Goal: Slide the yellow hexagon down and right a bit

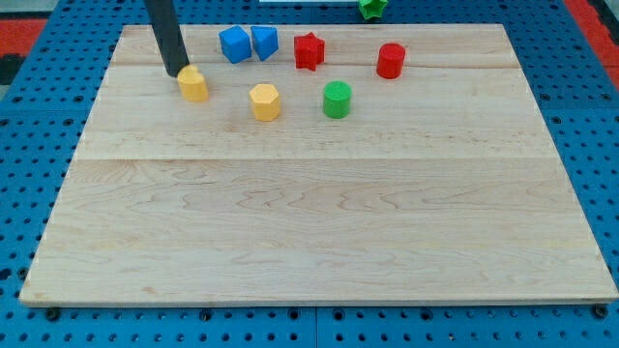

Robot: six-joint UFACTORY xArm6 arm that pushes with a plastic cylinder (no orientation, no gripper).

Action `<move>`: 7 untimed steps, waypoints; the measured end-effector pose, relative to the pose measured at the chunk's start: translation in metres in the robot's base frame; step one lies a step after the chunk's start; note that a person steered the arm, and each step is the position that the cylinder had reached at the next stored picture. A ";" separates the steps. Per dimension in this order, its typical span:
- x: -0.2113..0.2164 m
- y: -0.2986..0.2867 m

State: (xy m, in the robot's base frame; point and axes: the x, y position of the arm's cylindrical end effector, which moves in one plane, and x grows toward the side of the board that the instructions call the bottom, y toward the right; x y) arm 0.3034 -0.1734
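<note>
My tip (177, 72) rests at the upper left of the wooden board (309, 222). It sits right against the upper-left side of a yellow block (194, 85) whose shape I cannot make out for sure. A yellow hexagon (264, 101) lies to the right of that block, a short gap away, with nothing touching it. The rod rises from the tip out of the view's top.
Two blue blocks (234, 44) (264, 42) sit side by side near the top edge. A red star (308, 50) and a red cylinder (391, 60) lie to their right. A green cylinder (337, 100) stands right of the hexagon. A green block (372, 8) lies off the board at the top.
</note>
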 end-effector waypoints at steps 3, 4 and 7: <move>0.009 0.004; 0.009 -0.008; 0.009 -0.012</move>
State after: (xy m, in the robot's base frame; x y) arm 0.3126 -0.1856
